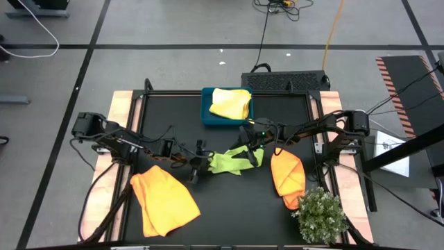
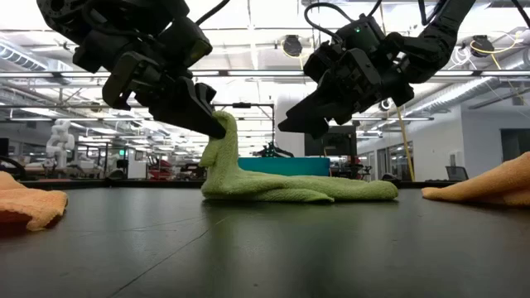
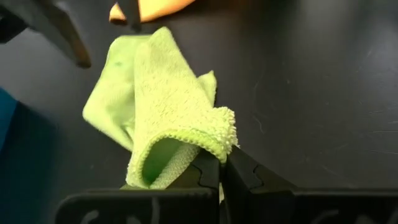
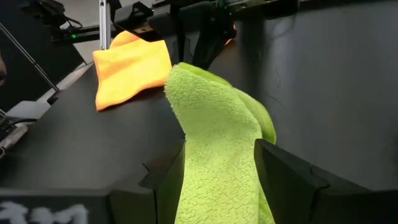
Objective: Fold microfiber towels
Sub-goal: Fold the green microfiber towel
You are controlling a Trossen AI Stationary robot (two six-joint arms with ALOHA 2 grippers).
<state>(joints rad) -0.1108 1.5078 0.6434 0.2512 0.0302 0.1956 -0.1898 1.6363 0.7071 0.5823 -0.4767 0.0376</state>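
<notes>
Green towel (image 1: pixel 232 161) sits mid-table in the high view, just below the teal tray (image 1: pixel 208 114), crumpled and stretched between both grippers.

Left gripper (image 1: pixel 196 169) is at the towel's left end, jaws closed on a folded edge. The left wrist view shows the fingers (image 3: pixel 208 177) pinched together with the cloth (image 3: pixel 168 118) looped up out of them. In the low view that end is lifted into a peak (image 2: pixel 222 136) while the rest lies flat on the table (image 2: pixel 265 240).

Right gripper (image 1: pixel 251 142) is at the towel's upper right end. In the right wrist view the cloth (image 4: pixel 217 162) runs between the two fingers (image 4: pixel 283 171), which look spread apart; can't tell if they actually clamp it. In the low view it hangs above the flat part, off the table.

Other towels: yellow one (image 1: pixel 231 103) lies in the tray, one orange (image 1: pixel 164 201) lower left, one orange (image 1: pixel 288 177) right of centre next to the plant (image 1: pixel 320 215).
</notes>
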